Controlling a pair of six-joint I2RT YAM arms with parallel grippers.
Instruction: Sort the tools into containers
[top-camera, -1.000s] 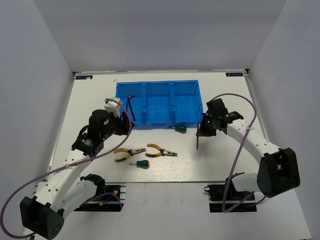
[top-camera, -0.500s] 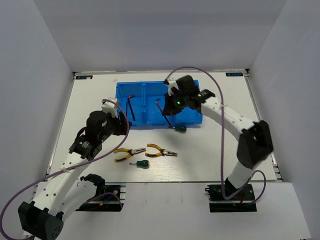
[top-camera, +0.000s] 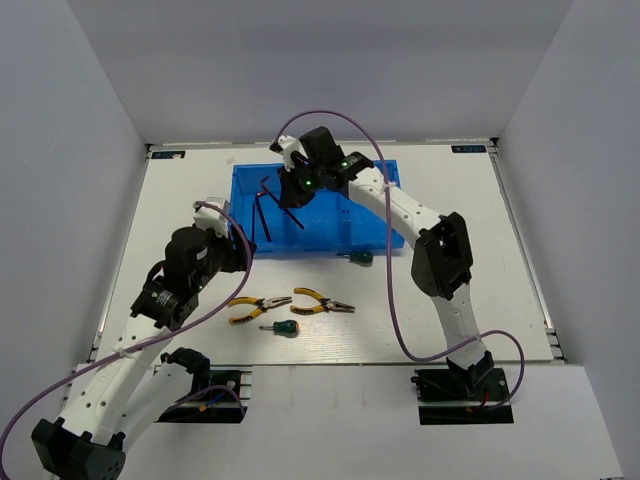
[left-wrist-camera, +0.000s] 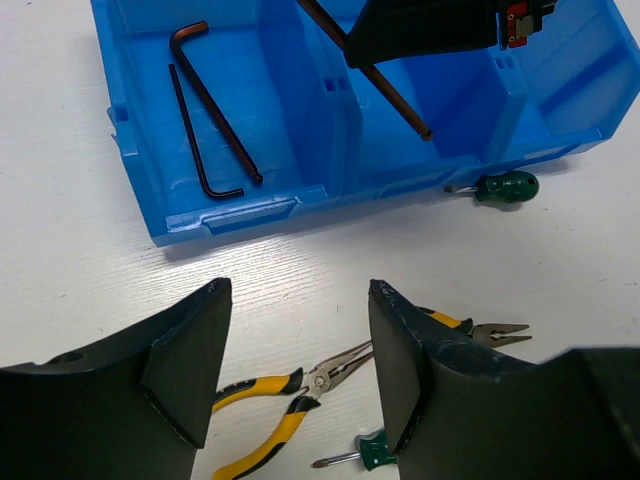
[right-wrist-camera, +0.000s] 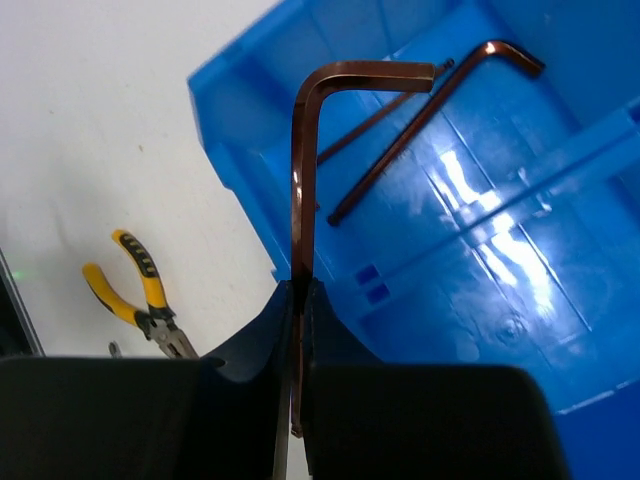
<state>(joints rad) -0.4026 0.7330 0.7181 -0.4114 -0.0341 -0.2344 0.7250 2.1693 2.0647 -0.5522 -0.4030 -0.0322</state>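
Note:
My right gripper (right-wrist-camera: 300, 290) is shut on a dark L-shaped hex key (right-wrist-camera: 300, 180) and holds it above the left half of the blue tray (top-camera: 370, 235). In the top view this gripper (top-camera: 291, 194) hangs near the divider between the left and middle compartments. Another hex key (left-wrist-camera: 215, 110) lies in the left compartment. My left gripper (left-wrist-camera: 300, 290) stands open and empty over the table in front of the tray. Below it lie two yellow-handled pliers (top-camera: 258, 306) (top-camera: 322, 302) and a green screwdriver (top-camera: 283, 328). A second green screwdriver (top-camera: 358, 257) rests against the tray's front wall.
The right arm (top-camera: 400, 210) stretches diagonally across the tray from the right. White walls close in the table on three sides. Bare white tabletop (top-camera: 470, 290) extends right of the tray and the tools.
The right arm has swung from the table right of the tray up and across to its left half, carrying the hex key. The left arm has drawn back slightly.

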